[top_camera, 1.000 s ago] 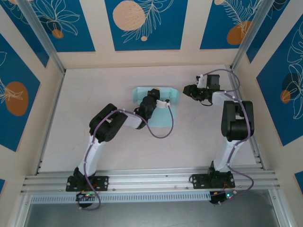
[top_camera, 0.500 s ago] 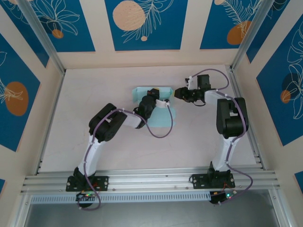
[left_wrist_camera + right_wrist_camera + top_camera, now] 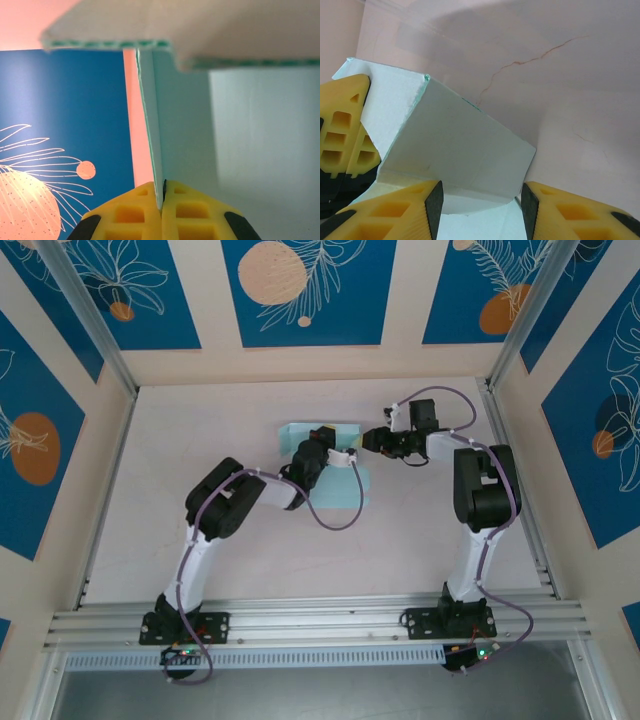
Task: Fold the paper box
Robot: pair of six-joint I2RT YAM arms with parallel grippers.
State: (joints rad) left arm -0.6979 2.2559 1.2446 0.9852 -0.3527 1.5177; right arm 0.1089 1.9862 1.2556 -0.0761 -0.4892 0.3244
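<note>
Left fingers [image 3: 132, 215], yellow and ribbed: clenched tight on an upright wall of the pale aqua-blue thin-card paper box [image 3: 340, 490]. Right fingers [image 3: 395, 210], same yellow: released and spread apart, a sloping folded panel of that card between them. Box half-formed, resting on the pale pinkish table [image 3: 200, 430], at the table's far middle, one flat flap spread toward the table's near edge.

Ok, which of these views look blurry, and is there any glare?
Left wrist: the paper box is so close its top edge blurs. Right wrist: sharp, soft shadow on the table. Top external: even light, no glare.
</note>
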